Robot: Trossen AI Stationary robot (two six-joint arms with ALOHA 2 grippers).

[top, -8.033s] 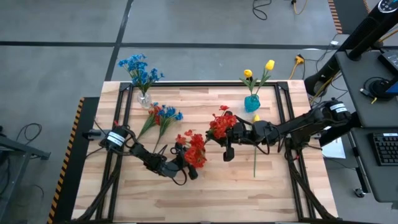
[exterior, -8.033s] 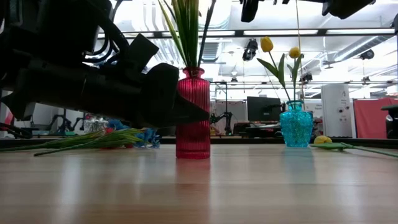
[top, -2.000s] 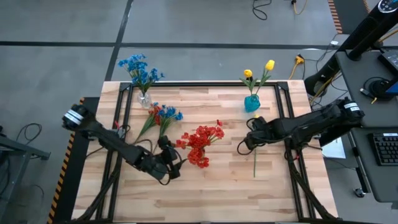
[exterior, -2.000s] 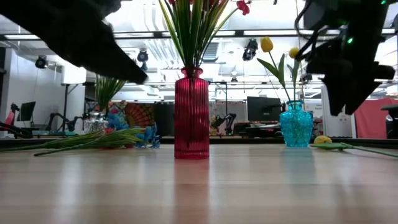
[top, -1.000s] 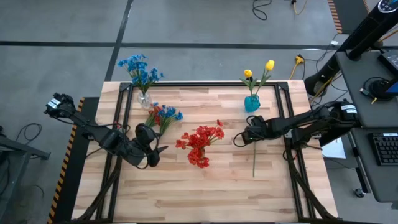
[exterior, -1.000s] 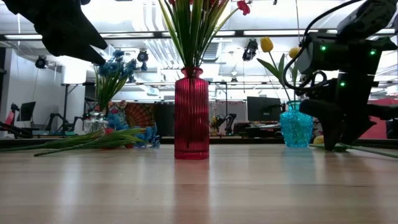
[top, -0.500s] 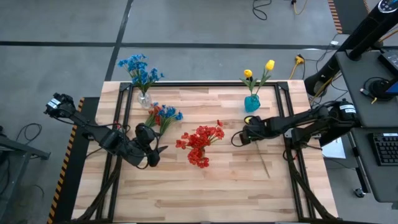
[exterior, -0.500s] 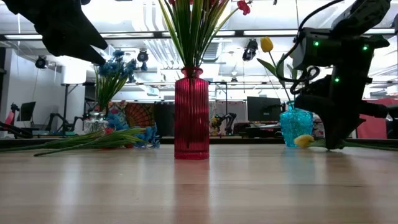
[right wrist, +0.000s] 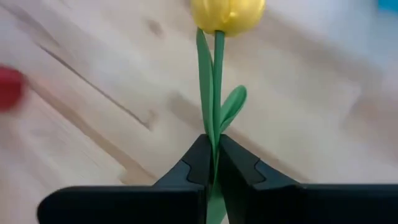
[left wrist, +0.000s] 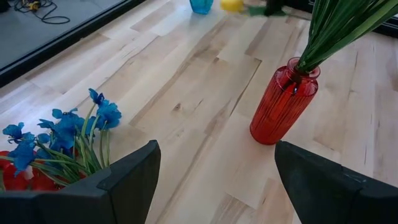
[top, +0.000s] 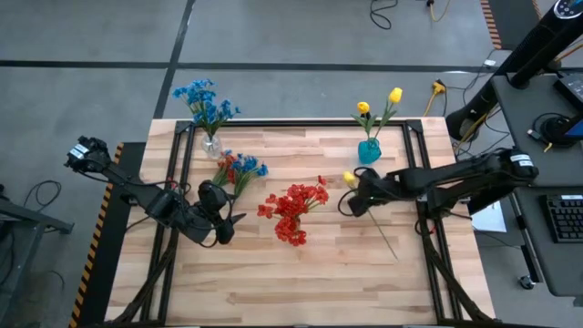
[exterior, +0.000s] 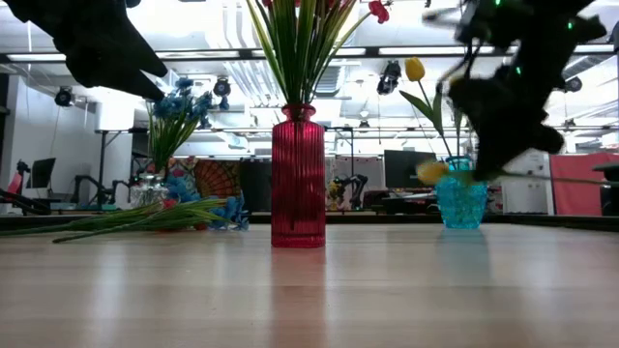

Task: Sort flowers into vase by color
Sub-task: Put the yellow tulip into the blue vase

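Pale wooden table (top: 301, 282): right gripper (right wrist: 211, 163), frame centre, pinches the yellow tulip's thin green stem (right wrist: 216, 93), next lifting it toward the teal glass vase (top: 369, 150) at upper right; left gripper (top: 221, 223) waits spread.

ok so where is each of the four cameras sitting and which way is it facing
High view: overhead, straight down on the table; both arms show, left gripper, right gripper.
Low view: table height, level towards the room; red vase central, dark arms above.
Left wrist view: past its open fingers at the red vase and blue flowers.
Right wrist view: its fingers shut on the yellow tulip.
Shared: that tulip also shows in the high and low views.
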